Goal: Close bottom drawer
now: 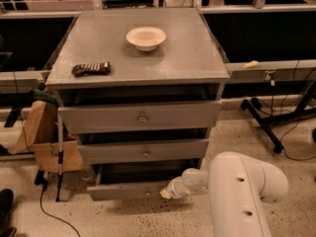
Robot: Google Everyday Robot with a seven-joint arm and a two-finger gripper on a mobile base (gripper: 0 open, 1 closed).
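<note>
The bottom drawer (126, 190) is the slim grey front at the foot of the grey cabinet, pulled out a little, with a dark gap above it and a tiny knob at its centre. My gripper (166, 193) sits at the end of the white arm (237, 191), low at the right, with its tip against the right end of that drawer front. The middle drawer (145, 151) and the top drawer (140, 116) stand above it, each slightly out.
A cream bowl (146, 37) and a dark snack bag (91, 69) lie on the cabinet top (192, 58). Cardboard (44, 142) and a thin pole (59, 152) stand left of the cabinet. A black stand leg (264, 125) and cables lie right.
</note>
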